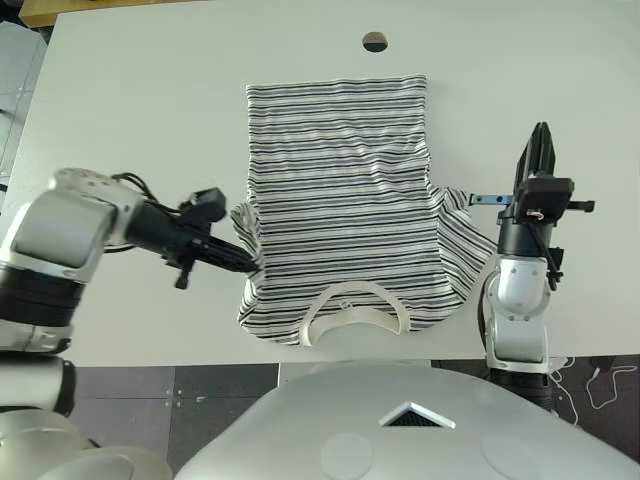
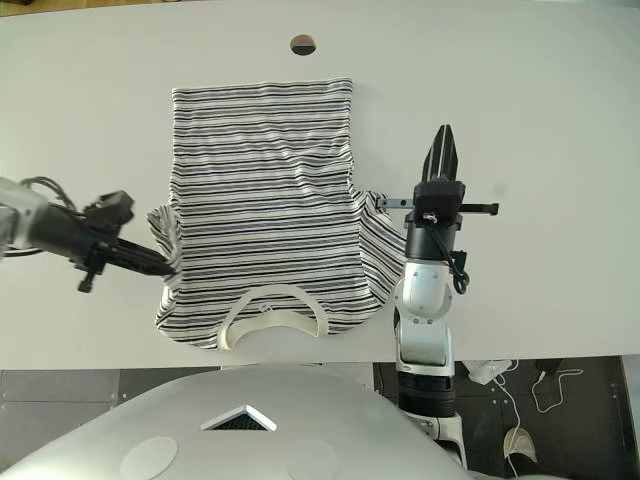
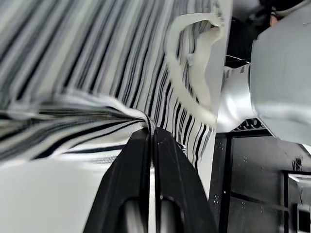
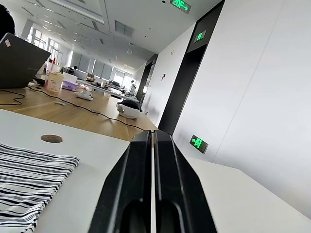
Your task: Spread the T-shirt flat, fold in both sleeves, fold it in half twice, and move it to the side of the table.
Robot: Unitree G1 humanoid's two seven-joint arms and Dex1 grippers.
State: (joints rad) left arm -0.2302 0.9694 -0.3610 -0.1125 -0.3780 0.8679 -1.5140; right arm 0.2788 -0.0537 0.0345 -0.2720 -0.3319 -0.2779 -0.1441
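The white desk [image 1: 140, 100] has a round cable hole [image 1: 375, 41] at its far edge. Behind it, the room is a long office with a wooden table [image 4: 73, 104], a laptop [image 4: 19, 60] and a green sign [image 4: 197, 141]. The striped T-shirt [image 1: 340, 180] lies flat in the middle of the desk, its collar [image 1: 355, 300] at the near edge. The left gripper [image 1: 250, 263] has its fingers [image 3: 141, 145] closed on the left sleeve [image 1: 247, 225]. The right gripper [image 1: 541, 135] is beside the right sleeve [image 1: 462, 225], its fingers pressed together on nothing.

Green exit sign [image 4: 196, 142] on white wall [image 4: 257, 97]
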